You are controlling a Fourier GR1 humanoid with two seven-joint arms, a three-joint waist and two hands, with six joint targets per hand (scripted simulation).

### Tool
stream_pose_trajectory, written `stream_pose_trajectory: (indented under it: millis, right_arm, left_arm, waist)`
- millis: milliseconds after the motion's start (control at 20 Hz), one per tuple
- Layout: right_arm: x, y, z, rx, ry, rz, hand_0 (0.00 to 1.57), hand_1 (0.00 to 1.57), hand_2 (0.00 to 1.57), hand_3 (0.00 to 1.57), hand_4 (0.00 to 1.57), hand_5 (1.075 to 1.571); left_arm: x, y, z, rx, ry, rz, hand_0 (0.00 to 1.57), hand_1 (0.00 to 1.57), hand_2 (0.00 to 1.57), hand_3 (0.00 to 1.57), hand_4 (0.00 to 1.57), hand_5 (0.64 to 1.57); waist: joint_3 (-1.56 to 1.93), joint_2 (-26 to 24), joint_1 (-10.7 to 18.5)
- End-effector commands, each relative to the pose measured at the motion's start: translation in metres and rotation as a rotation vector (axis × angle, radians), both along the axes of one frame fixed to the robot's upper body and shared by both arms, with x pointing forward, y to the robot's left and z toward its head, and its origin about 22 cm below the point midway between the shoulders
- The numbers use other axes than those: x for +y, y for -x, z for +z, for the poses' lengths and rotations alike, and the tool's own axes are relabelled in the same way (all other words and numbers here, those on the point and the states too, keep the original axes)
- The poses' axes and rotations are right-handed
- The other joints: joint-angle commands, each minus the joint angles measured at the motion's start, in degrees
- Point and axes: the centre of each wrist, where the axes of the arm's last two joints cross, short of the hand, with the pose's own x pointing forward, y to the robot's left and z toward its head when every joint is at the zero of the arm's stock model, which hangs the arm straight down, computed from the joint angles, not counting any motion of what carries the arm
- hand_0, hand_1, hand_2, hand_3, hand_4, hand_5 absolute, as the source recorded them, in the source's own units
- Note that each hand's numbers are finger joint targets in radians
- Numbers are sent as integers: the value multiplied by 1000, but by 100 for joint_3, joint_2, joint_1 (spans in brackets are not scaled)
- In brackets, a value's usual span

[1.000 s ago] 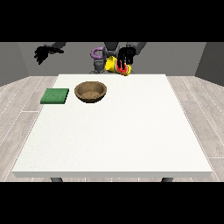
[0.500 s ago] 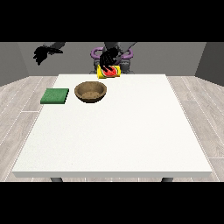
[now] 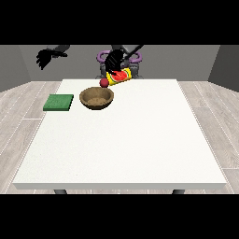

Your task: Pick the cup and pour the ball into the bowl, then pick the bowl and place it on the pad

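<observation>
So I've got the hand at the view's right [image 3: 112, 62] curled round the tipped cup [image 3: 120, 76], the light ball [image 3: 104, 82] rolling out above the stiff-looking bowl [image 3: 96, 98], best grabbed by its rim.

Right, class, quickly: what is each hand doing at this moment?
Hand at the view's right: shut on the tipped cup.
Hand at the view's left: raised off the table, holding nothing, fingers open.
</observation>
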Motion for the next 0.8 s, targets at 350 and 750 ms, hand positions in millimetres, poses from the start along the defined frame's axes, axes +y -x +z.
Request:
stream_pose_trajectory:
  millis: [350,750]
  right_arm:
    - [5,7,-8,46,-26,-103,0,0,0,0,104,1565]
    - [53,-17,-10,-23,-62,-59,0,0,0,0,303,1568]
  left_arm:
    - [46,-9,21,87,1079,264,1236,1236,1543,1425,1513,1196]
    - [80,20,-2,213,1913,317,0,0,0,0,0,1550]
  waist:
    - [-74,30,679]
    - [-129,923,554]
